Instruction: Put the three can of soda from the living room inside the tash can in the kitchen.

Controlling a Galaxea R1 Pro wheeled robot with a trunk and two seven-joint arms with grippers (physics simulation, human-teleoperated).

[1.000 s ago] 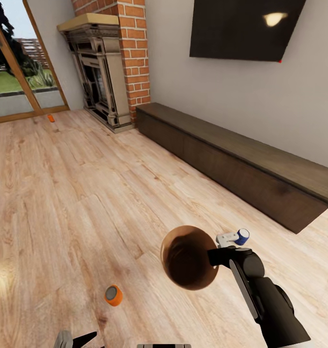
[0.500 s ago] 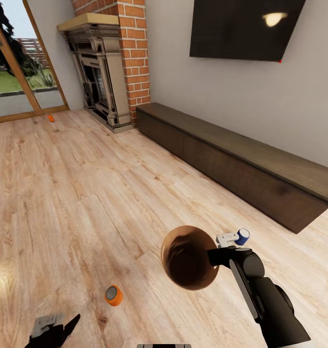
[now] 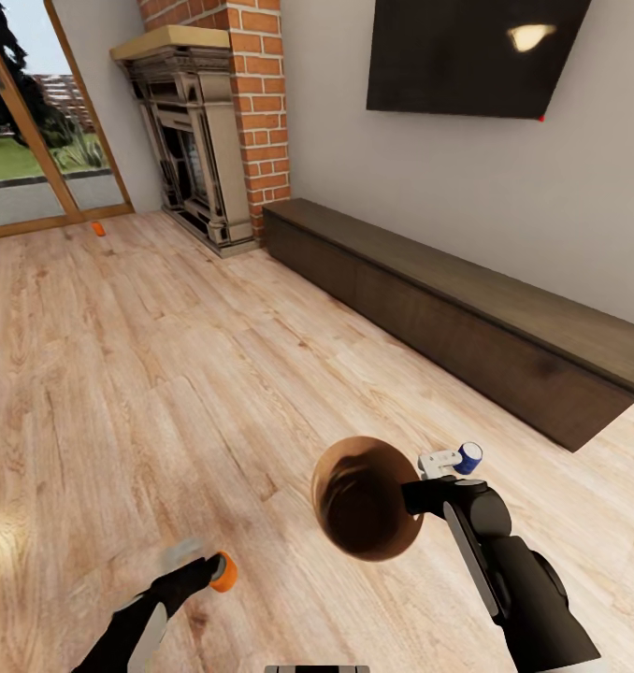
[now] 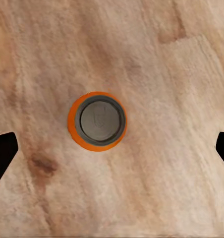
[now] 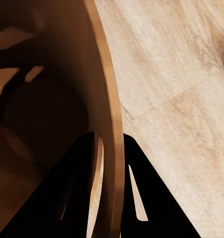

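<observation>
An orange can of soda (image 3: pixel 223 571) stands upright on the wood floor at the near left. My left gripper (image 3: pixel 192 566) hovers over it, open; looking down, the can's grey top (image 4: pixel 97 121) sits between the spread fingertips (image 4: pixel 3 153), untouched. The brown tash can (image 3: pixel 364 498) hangs tilted at the near right, its dark inside facing me. My right gripper (image 3: pixel 416 495) is shut on its rim (image 5: pixel 109 99), one finger inside and one outside. A blue can of soda (image 3: pixel 468 457) stands on the floor just beyond that hand. Another orange can (image 3: pixel 97 227) lies far off by the glass door.
A long low dark-wood cabinet (image 3: pixel 467 318) runs along the right wall under a black television (image 3: pixel 476 56). The brick fireplace (image 3: pixel 200 140) stands in the far corner beside the glass door (image 3: pixel 27 159). Open wood floor (image 3: pixel 167 374) stretches between.
My left arm has swung up and to the right from the bottom edge, bringing its gripper over the near orange can. The right arm and the tash can have stayed put.
</observation>
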